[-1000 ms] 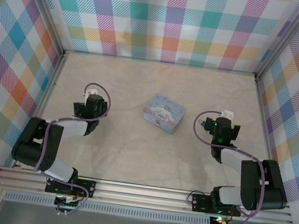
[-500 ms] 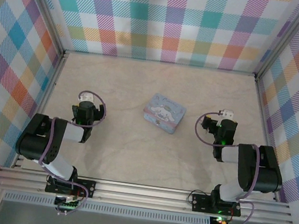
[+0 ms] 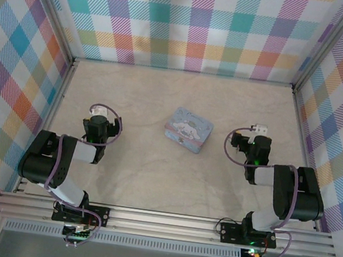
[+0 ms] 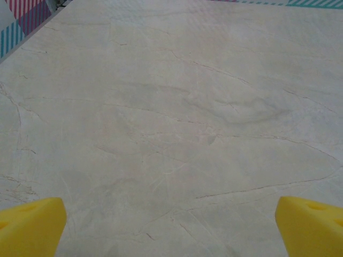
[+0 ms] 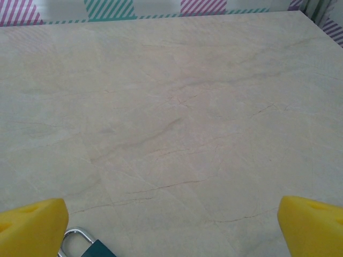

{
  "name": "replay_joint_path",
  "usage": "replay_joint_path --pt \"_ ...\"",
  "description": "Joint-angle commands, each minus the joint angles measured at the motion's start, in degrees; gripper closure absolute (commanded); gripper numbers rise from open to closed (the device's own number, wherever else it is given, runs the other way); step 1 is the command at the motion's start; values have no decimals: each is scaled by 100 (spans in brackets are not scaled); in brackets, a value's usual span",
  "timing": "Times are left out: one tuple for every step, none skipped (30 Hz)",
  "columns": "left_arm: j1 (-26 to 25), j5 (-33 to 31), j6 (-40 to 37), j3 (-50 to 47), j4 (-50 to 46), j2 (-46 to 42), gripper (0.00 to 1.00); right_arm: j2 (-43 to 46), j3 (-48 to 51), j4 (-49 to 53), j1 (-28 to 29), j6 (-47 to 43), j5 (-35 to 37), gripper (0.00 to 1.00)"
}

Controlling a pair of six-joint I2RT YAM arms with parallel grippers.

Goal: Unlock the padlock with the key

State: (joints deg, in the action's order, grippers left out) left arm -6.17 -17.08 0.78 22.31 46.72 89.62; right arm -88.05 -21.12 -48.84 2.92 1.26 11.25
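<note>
The padlock lies on the table at the bottom left of the right wrist view, its silver shackle and dark body just beside my right gripper's left yellow fingertip. The right gripper is open, nothing between its fingers, and shows at the right of the top view. My left gripper is open over bare table, its yellow fingertips wide apart; from above it sits at the left. The key is out of view.
A pale-blue rectangular tin with a white cartoon figure lies in the middle of the marbled table, between the two arms. Plaid walls close in the table at the back and both sides.
Both arms have shifted slightly, the grippers turning a little but staying almost in place. Over the last half second they hardly move. The tin has not moved.
</note>
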Motion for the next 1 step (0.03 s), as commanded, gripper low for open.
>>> replay_joint_path --pt "18 79 -53 52 184 -20 0 25 -107 -125 -45 96 -139 0"
